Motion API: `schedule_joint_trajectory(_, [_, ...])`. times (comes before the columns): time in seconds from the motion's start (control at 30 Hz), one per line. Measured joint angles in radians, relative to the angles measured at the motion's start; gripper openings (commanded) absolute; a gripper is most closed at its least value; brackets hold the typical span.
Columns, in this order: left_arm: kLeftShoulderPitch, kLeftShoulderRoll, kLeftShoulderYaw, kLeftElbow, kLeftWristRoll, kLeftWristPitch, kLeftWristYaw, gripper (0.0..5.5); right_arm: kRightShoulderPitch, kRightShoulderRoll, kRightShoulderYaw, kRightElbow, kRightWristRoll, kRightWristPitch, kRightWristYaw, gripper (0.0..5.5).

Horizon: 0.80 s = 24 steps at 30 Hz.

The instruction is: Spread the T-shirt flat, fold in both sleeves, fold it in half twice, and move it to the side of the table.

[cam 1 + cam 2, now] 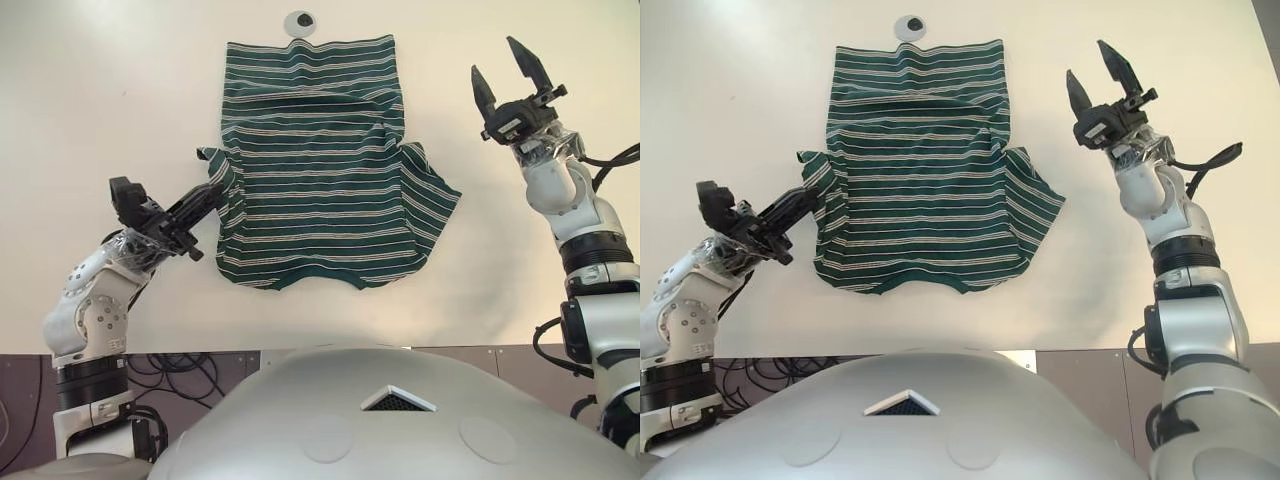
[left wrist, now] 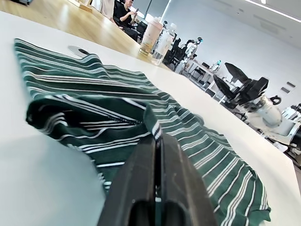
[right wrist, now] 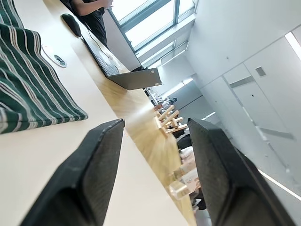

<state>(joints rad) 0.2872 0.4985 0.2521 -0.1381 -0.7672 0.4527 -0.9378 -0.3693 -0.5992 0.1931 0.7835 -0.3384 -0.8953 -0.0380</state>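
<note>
Closest to the lens, my left pincer (image 2: pixel 157 141) is pressed together on a fold of the green striped T-shirt's (image 1: pixel 320 170) left sleeve (image 1: pixel 218 172), caught right at the tips. The shirt lies on the white table (image 1: pixel 90 80) inward of that pincer, mostly spread but rumpled across the chest. I judge this to be the sleeve fold: lift only slightly, carry the sleeve inward over the body, lay it with a straight crease along the side, then let go. My right pincer (image 1: pixel 498 62) hangs spread wide, off the cloth, outward of the right sleeve (image 1: pixel 432 190). Bare tabletop lies outward of both pincers. A round cable grommet (image 1: pixel 299 22) sits just beyond the far hem, and the near table edge runs behind my left pincer.
</note>
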Motion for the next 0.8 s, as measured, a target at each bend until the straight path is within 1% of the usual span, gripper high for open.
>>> schedule_joint_trajectory(0.07, [-0.012, -0.017, -0.07, 0.001, 0.043, 0.002, 0.01, 0.03, 0.073, 0.002, -0.005, -0.085, 0.211, 0.05, 0.199, 2.49])
schedule_joint_trajectory(0.1, [-0.016, -0.023, -0.083, 0.002, 0.048, 0.001, 0.012, 0.03, 0.096, 0.001, -0.005, -0.119, 0.27, 0.08, 0.249, 2.49])
schedule_joint_trajectory(0.13, [-0.023, -0.033, -0.113, 0.004, 0.071, 0.002, 0.017, 0.03, 0.151, 0.001, -0.012, -0.209, 0.409, 0.172, 0.368, 2.49])
schedule_joint_trajectory(0.17, [-0.027, -0.036, -0.129, 0.008, 0.081, 0.001, 0.021, 0.03, 0.187, 0.0, -0.019, -0.275, 0.503, 0.253, 0.434, 2.49])
schedule_joint_trajectory(0.2, [-0.032, -0.04, -0.141, 0.015, 0.089, 0.001, 0.023, 0.2, 0.23, -0.004, -0.031, -0.354, 0.615, 0.366, 0.502, 2.49])
schedule_joint_trajectory(0.3, [-0.046, -0.046, -0.168, 0.036, 0.113, -0.001, 0.028, 0.65, 0.335, -0.017, -0.065, -0.534, 0.889, 0.688, 0.632, 2.49])
schedule_joint_trajectory(0.37, [-0.052, -0.053, -0.178, 0.051, 0.124, -0.002, 0.039, 0.94, 0.391, -0.071, -0.087, -0.621, 1.019, 0.874, 0.693, 2.49])
schedule_joint_trajectory(0.47, [-0.062, -0.079, -0.191, 0.063, 0.134, -0.002, 0.057, 1.45, 0.479, -0.176, -0.164, -0.753, 1.225, 1.228, 0.759, 2.49])
schedule_joint_trajectory(0.5, [-0.068, -0.084, -0.192, 0.065, 0.137, -0.001, 0.065, 1.62, 0.492, -0.204, -0.183, -0.782, 1.268, 1.32, 0.77, 2.49])
schedule_joint_trajectory(0.6, [-0.074, -0.107, -0.189, 0.064, 0.127, 0.006, 0.081, 1.97, 0.51, -0.21, -0.236, -0.804, 1.294, 1.488, 0.77, 2.49])
schedule_joint_trajectory(0.63, [-0.074, -0.111, -0.188, 0.062, 0.125, 0.01, 0.084, 2.05, 0.516, -0.208, -0.241, -0.804, 1.293, 1.512, 0.769, 2.49])
schedule_joint_trajectory(0.7, [-0.075, -0.119, -0.177, 0.054, 0.105, 0.021, 0.087, 2.37, 0.524, -0.203, -0.265, -0.803, 1.287, 1.565, 0.772, 2.49])
schedule_joint_trajectory(0.8, [-0.078, -0.144, -0.139, 0.038, 0.058, 0.032, 0.103, 2.37, 0.527, -0.195, -0.27, -0.797, 1.262, 1.607, 0.777, 2.49])
